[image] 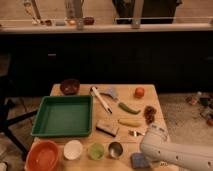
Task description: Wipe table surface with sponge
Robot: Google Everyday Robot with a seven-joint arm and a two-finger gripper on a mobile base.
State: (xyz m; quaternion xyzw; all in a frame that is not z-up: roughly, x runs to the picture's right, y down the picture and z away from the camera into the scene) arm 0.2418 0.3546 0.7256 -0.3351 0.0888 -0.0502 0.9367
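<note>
Gripper [145,150] on the low, level arm sits beside the sponge [139,160].

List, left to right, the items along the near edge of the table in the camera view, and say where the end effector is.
Round orange bowl → round white bowl → small green cup → small metal cup → blue-grey rectangular sponge. The end effector sits at the sponge, at the end of the white arm.
</note>
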